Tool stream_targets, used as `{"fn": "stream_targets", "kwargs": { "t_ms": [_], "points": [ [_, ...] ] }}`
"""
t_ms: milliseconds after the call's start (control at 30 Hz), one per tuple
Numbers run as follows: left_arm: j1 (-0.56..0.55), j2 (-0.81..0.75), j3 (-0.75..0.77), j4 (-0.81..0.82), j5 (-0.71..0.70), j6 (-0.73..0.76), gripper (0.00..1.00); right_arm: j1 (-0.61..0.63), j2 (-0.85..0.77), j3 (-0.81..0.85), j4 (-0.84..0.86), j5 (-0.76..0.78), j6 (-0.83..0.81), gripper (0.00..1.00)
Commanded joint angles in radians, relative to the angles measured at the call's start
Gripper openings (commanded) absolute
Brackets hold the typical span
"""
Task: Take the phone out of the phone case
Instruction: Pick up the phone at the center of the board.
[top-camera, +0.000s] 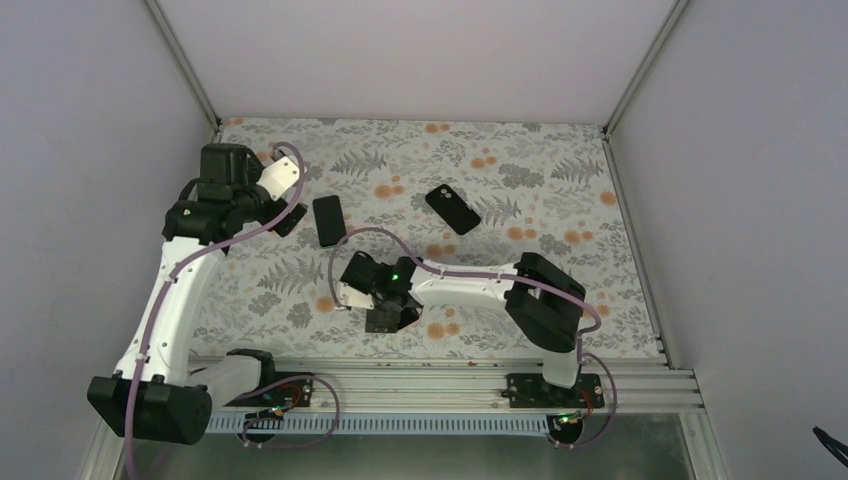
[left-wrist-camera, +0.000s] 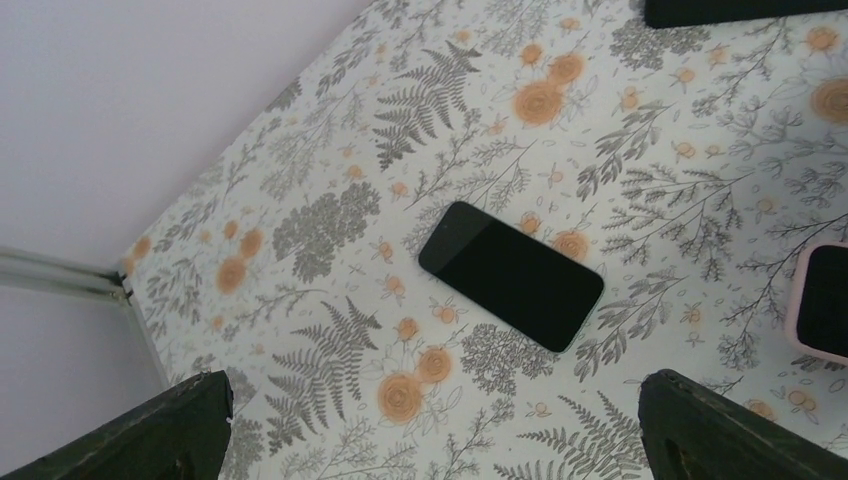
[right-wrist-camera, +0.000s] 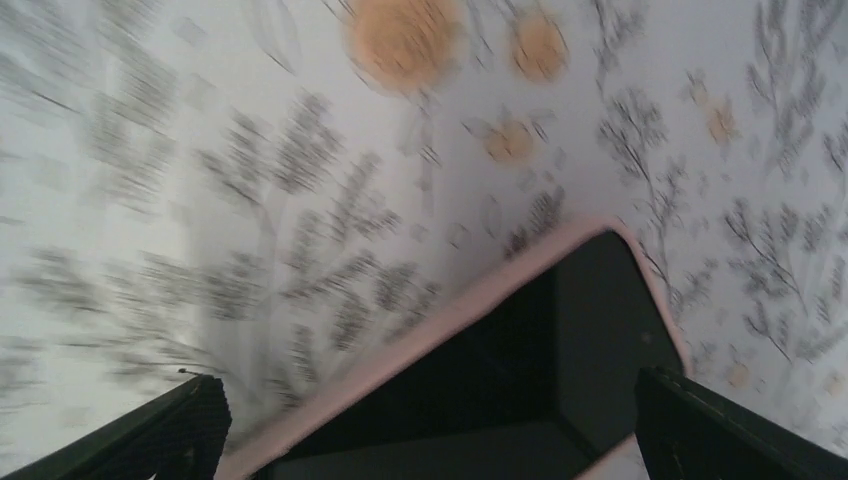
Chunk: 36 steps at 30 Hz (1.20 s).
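This is a robot test cell in a lab. Plain white panel walls (top-camera: 420, 50) close it in at 9, 12 and 3 o'clock, joined by bare metal corner posts (top-camera: 183, 65). At 6 o'clock a slotted aluminium rail (top-camera: 440, 380) carries the left arm (top-camera: 175, 300) and right arm (top-camera: 470, 285), bolted side by side and trailing exposed purple cables (top-camera: 372, 230). A floral table cover (top-camera: 520, 160) lines the work surface.

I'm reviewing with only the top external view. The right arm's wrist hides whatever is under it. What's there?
Observer: A pink-rimmed case with a dark inside, seen between the open right fingers in the right wrist view.
Operator: And the left fingers?
Observer: The left fingers are open wide, nothing held; a black phone lies flat ahead of them.
Operator: Does that camera see the case?
Observer: Yes, its pink edge shows at the frame's right, apart from the phone.
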Motion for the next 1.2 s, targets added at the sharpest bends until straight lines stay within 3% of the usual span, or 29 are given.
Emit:
{"fn": "stream_targets", "kwargs": {
  "t_ms": [0,200,467,700,833,967,1167],
  "points": [
    [0.025,-0.031,-0.037,0.040,-0.025,-0.011,1.00,-0.007,-0.025,-0.120,0.212,0.245,-0.081,1.00],
    [0.059,-0.045,-0.051,0.080,-0.006,-0.019,1.00,-0.029,-0.075,-0.191,0.253,0.295,-0.084,1.00],
    [0.071,-0.011,-0.025,0.076,0.051,-0.030,1.00,-0.131,-0.128,-0.217,0.171,0.209,-0.066,1.00],
    [0.074,0.008,-0.042,0.080,0.085,-0.036,1.00,-0.263,-0.124,-0.212,0.064,0.020,-0.052,1.00],
    [0.075,0.023,-0.029,0.065,0.102,-0.038,1.00,-0.349,-0.089,-0.098,-0.072,-0.237,0.000,1.00],
    [0.076,0.019,-0.024,0.056,0.099,-0.034,1.00,-0.356,-0.102,-0.034,-0.120,-0.330,0.063,1.00],
    [0.080,0.038,-0.037,0.069,0.052,-0.044,1.00,-0.282,-0.054,-0.012,-0.100,-0.222,0.139,1.00]
  ]
}}
